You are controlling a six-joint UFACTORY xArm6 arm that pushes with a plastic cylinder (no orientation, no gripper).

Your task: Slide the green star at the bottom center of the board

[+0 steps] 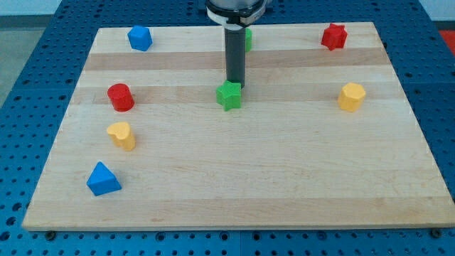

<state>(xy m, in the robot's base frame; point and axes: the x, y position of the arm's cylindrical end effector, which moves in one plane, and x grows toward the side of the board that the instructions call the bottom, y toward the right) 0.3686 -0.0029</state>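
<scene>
You see one green star [229, 95] | my tip [234, 86] touching its 12 o'clock edge | end effector: a jawless rod | two red, two yellow, two blue blocks.

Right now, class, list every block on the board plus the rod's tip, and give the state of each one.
My tip: at the green star's top edge, apparently touching.
Green star: mid-board, not yet at bottom centre.
Green block: mostly hidden behind the rod.
Blue block: top left, untouched.
Red star: top right, untouched.
Red cylinder: left, upright.
Yellow block: left, untouched.
Blue triangle: bottom left, untouched.
Yellow hexagon: right, untouched.
</scene>
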